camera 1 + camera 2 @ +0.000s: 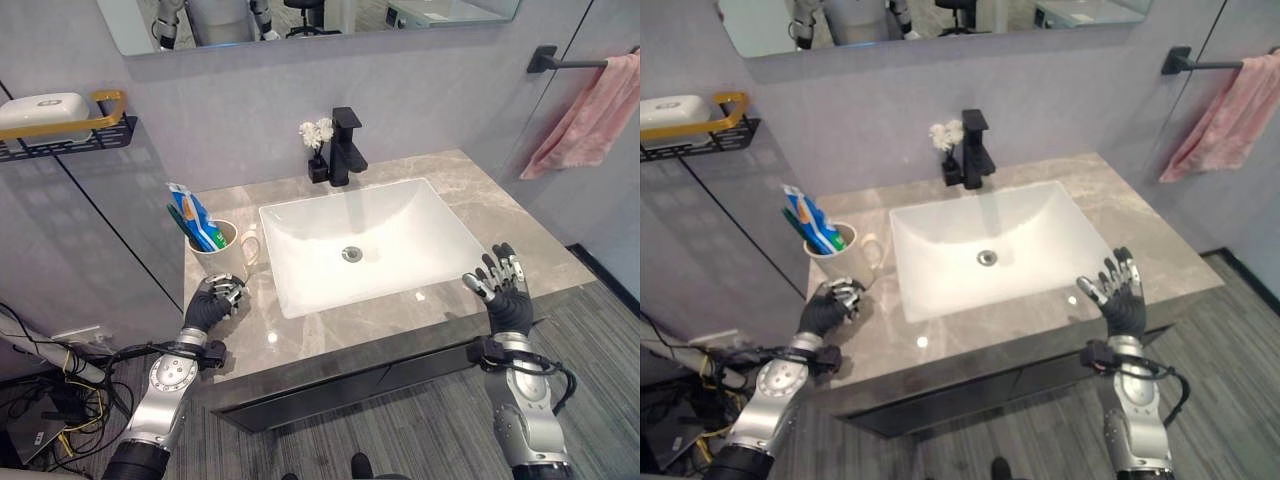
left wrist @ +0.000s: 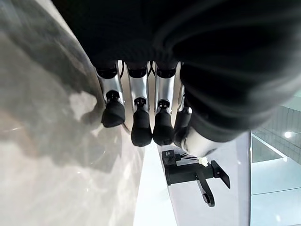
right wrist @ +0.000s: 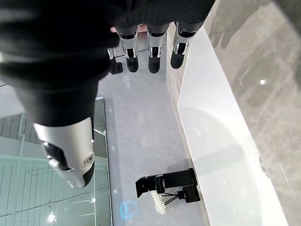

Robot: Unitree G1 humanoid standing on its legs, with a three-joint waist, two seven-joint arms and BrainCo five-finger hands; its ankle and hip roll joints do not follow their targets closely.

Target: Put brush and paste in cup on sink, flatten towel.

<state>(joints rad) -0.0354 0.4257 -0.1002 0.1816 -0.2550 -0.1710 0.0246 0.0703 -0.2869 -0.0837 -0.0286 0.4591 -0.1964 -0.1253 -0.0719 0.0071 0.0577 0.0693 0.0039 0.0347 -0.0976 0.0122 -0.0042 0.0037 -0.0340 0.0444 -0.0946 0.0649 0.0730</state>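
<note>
Cup (image 1: 222, 262): holds brush and paste (image 1: 193, 220) upright, stowed.
Left hand (image 1: 212, 304): your fingers curled, empty, beside cup.
Right hand (image 1: 503, 287): fingers spread, empty.
Towel (image 1: 590, 118): bunched; flatten next.

No text can be read; print on the toothpaste tube (image 1: 192, 212) seems too small.

Toothbrush (image 1: 192, 231) and paste (image 1: 190, 213) are standing in the cream cup (image 1: 222, 262), just beyond the left robot hand (image 1: 213, 303); pink towel (image 1: 588, 118) is hanging bunched, well beyond the right robot hand (image 1: 503, 288).

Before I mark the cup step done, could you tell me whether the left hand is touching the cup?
Cannot tell. In the left eye view the left hand sits right below the cup, with no clear gap or contact.
</note>
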